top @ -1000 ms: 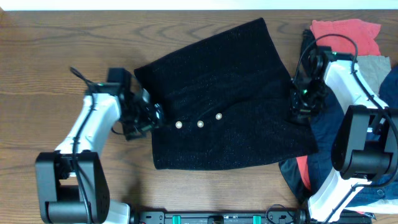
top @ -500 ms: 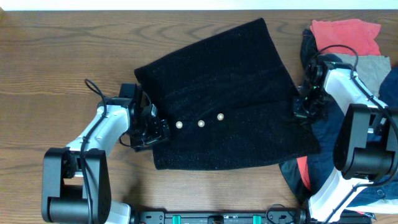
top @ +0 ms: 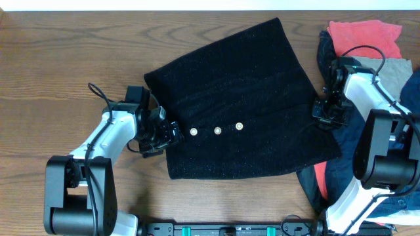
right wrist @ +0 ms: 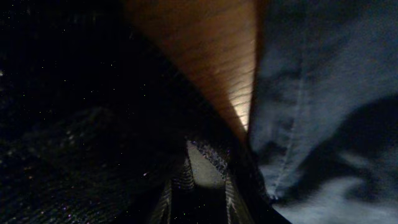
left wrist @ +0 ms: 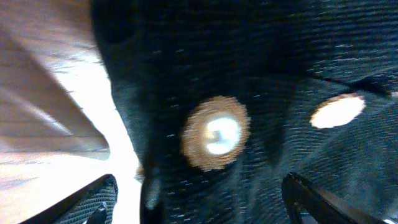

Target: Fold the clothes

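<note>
Skirt, black and fuzzy, lies flat and unfolded across the middle of the wooden table, turned a little askew; a navy garment is heaped just beside its right edge; the step in hand looks like taking hold of both sides for the first fold. The right gripper sits on the skirt's right edge, its jaws narrowed onto a fold of the dark cloth and apparently pinching it. The left gripper is at the left edge, level with the button row, its fingers spread wide with the cloth's border between them and nothing clamped. By my reading, the next move calls for the left jaws to close on that border, then both sides to lift and carry over together. Three pale buttons run in a line just right of the left gripper.
</note>
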`<state>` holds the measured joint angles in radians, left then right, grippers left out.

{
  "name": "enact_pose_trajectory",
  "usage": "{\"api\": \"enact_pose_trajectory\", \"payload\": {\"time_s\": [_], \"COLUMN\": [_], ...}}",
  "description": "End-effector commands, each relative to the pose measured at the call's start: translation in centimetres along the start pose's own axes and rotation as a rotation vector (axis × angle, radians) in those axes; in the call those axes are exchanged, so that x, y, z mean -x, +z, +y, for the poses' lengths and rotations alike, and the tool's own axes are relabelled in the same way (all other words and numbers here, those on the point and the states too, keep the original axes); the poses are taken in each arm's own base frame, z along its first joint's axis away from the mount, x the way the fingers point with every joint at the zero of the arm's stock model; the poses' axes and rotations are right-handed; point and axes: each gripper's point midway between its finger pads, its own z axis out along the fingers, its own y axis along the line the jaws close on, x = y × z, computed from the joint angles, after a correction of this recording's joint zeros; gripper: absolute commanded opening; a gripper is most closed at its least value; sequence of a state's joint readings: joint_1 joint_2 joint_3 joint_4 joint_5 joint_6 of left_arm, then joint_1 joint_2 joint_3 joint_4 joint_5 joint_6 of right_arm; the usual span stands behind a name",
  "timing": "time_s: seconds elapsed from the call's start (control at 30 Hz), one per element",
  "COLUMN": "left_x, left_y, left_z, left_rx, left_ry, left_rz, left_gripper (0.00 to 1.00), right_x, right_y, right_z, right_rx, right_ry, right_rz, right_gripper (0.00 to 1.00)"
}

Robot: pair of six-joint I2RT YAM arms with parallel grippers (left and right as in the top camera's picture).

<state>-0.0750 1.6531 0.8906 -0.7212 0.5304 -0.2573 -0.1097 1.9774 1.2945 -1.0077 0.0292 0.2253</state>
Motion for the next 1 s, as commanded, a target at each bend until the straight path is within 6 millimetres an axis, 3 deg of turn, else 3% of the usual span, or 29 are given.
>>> {"api": "enact_pose_trajectory", "payload": {"time_s": [0.0,0.13,0.27,0.33,0.5,0.67,0.97], "left_x": [-0.3,-0.2,-0.2,-0.2,0.1,0.8,3.5], "left_y": [-0.1,0.3,0.7,0.9,1.0,0.8,-1.5], "left_z": [-1.2,-2.0,-2.8,-3.1,-2.0,-0.2,4.2], "left_rx": [-0.063,-0.068,-0.070,-0.063,0.018,0.109,0.138], "left_ry": [0.008,0.045,0.088,0.106,0.110,0.094,-0.059], "left_rz": [0.010,0.002,-0.005,-0.009,-0.032,-0.066,-0.153], "left_gripper": [0.86,0.86,0.86,0.80,0.39,0.06,0.06], "right_x": [-1.9,-3.3,-4.1,-4.2,-4.3,-4.5,-5.8], "right_y": [0.9,2.8,3.4,3.4,3.4,3.3,3.2], "right_z": [0.9,1.5,2.1,2.4,2.5,2.4,4.4], "right_rx": [0.019,0.013,0.005,0.004,0.003,0.001,0.066], "right_ry": [-0.058,-0.088,-0.114,-0.124,-0.129,-0.128,-0.084], "right_rz": [0.038,0.050,0.057,0.057,0.059,0.069,0.111], "right_gripper": [0.24,0.23,0.23,0.23,0.22,0.21,0.15]}}
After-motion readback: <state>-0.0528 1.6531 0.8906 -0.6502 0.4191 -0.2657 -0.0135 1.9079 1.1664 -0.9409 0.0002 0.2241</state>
